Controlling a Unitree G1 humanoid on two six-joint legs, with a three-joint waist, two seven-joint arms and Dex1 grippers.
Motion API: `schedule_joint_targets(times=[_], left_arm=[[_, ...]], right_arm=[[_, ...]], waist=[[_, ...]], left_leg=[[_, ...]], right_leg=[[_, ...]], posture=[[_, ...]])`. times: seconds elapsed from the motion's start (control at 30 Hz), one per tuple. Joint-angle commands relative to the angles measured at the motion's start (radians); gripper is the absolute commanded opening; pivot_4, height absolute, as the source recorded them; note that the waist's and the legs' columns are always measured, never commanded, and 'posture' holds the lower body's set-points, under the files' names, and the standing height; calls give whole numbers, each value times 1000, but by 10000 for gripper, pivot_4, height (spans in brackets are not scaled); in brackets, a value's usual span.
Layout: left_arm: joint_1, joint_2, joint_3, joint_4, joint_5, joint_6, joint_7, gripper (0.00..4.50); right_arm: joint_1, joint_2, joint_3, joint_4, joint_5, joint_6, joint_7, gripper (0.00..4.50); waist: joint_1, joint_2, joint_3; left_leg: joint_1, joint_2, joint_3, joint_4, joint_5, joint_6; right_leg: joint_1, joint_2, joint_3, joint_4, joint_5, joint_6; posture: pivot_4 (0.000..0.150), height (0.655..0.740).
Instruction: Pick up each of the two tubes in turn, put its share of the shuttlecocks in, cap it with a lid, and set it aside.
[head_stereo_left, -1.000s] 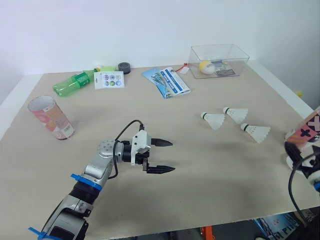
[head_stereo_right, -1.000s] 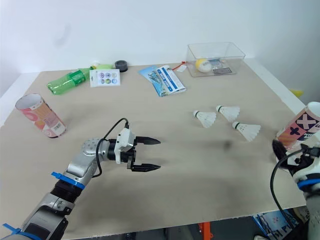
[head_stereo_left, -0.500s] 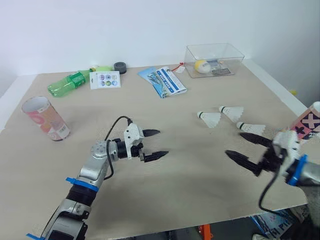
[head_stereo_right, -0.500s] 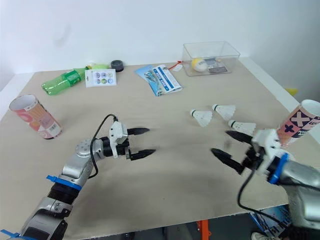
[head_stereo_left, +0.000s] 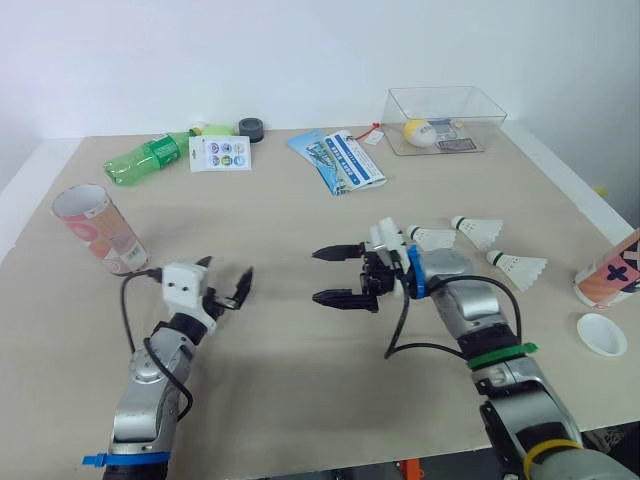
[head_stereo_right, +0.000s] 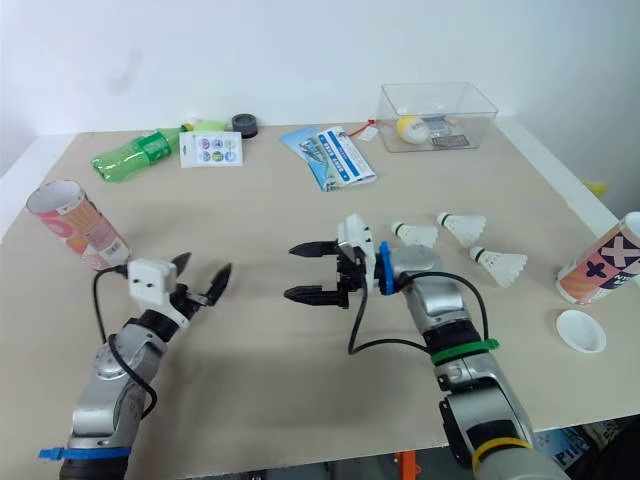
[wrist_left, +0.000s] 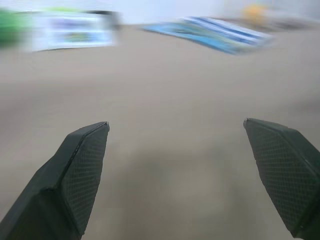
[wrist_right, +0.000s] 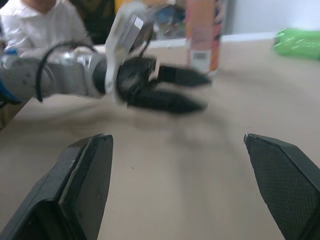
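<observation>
Tubes: two printed cardboard cylinders, well apart. We see one tube (head_stereo_left: 98, 228) standing near the table's (head_stereo_left: 300, 390) left edge, pink-orange, its mouth open; the other tube (head_stereo_right: 598, 265), pink with black crosses, stands at the right edge, with a round white lid (head_stereo_right: 581, 331) lying just beside it. Three white shuttlecocks (head_stereo_left: 432, 238) (head_stereo_left: 478, 229) (head_stereo_left: 519, 267) lie on their sides in a loose group on the right half, skirts ribbed and cork heads rounded. The left gripper (head_stereo_left: 225, 278) is over bare tabletop near the left tube, its two black fingers spread wide, nothing between them. The right gripper (head_stereo_left: 320, 276) is at mid-table, just beside the nearest shuttlecock, fingers likewise wide apart and empty, tips pointing toward the left gripper. Along the far edge we note a green plastic bottle (head_stereo_left: 148, 160), a sticker card (head_stereo_left: 220, 154), a black round piece (head_stereo_left: 250, 127), a blue booklet (head_stereo_left: 345, 162) and a clear box (head_stereo_left: 478, 110) holding a yellow ball (head_stereo_left: 415, 132). The right wrist view adds a person in a white shirt (wrist_right: 42, 25) beyond the table. The left wrist view shows cross-hatched texture on its finger pads (wrist_left: 82, 165).
</observation>
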Motion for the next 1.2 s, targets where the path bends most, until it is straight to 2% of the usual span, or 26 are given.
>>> schedule_joint_targets(times=[0.03,0.17,0.3,0.47,0.63,1.07,1.2], left_arm=[[76,-68,79,-104,26,-5,162,45000],[91,-71,150,-75,32,-2,234,45000],[25,10,234,41,-15,4,216,45000],[-81,134,274,256,-51,-12,131,45000],[-161,213,263,441,-68,-35,39,45000],[-347,340,263,823,-76,-143,-69,45000],[-430,384,257,1010,-64,-218,-110,45000]], right_arm=[[-71,34,-17,100,-41,-108,7,44895],[-97,69,-30,164,-57,-157,2,44895],[-106,88,-40,188,-67,-181,-6,44895],[-94,88,-45,178,-79,-193,-30,44895],[-76,70,-56,143,-84,-183,-58,44895],[-21,15,-67,26,-82,-134,-101,44895],[-14,6,-67,4,-89,-127,-108,44895]], waist=[[-2,0,0],[-2,0,0],[-2,0,0],[-2,0,0],[-2,-1,0],[-2,0,-1],[-2,0,-1]], left_leg=[[0,0,1,0,0,0],[0,0,-1,0,0,0],[1,3,-1,0,1,-2],[1,4,-1,0,2,-2],[1,5,-1,0,2,-3],[6,5,0,0,3,-4],[7,5,0,-1,4,-6]], right_leg=[[0,0,0,0,0,1],[0,1,0,0,1,0],[0,6,-2,1,0,-3],[0,8,-2,2,1,-4],[0,7,-2,2,2,-6],[1,6,-4,4,3,-8],[1,8,-5,5,3,-8]], posture=[[1500,7400],[1500,7400],[1500,7400],[1500,7400],[1500,7400],[1500,7400],[1500,7400]])
